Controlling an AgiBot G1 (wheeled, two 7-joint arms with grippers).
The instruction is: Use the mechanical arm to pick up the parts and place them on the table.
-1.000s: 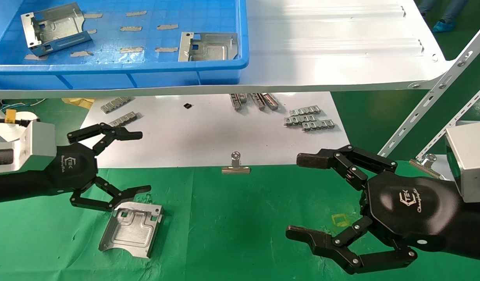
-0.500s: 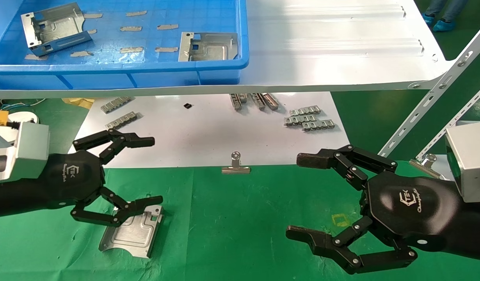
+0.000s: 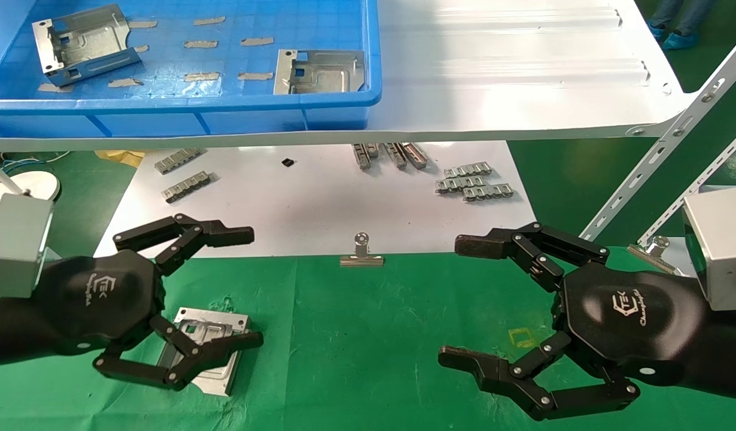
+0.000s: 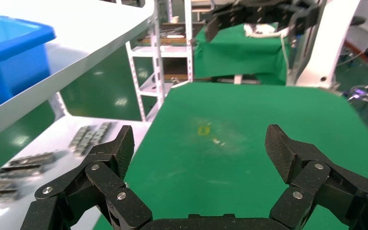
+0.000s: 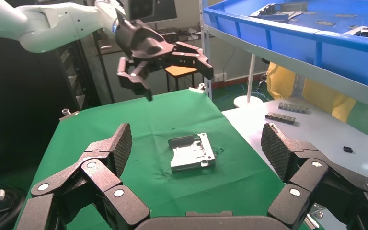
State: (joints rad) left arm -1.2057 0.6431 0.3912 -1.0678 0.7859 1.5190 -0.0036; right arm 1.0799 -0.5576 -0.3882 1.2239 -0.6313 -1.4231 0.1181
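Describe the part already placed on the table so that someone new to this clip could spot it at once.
Start at the green cloth table and look to its left side, under the open left gripper, which is raised above the cloth. The part lies flat there: a silver-grey stamped bracket with a square cutout. Unlike the two brackets in the blue bin, it lies alone on the cloth.

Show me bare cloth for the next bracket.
Free: green table between the placed bracket under the open left gripper and the open right gripper, below the binder clip. Crowded: white board, strewn with linked strips.
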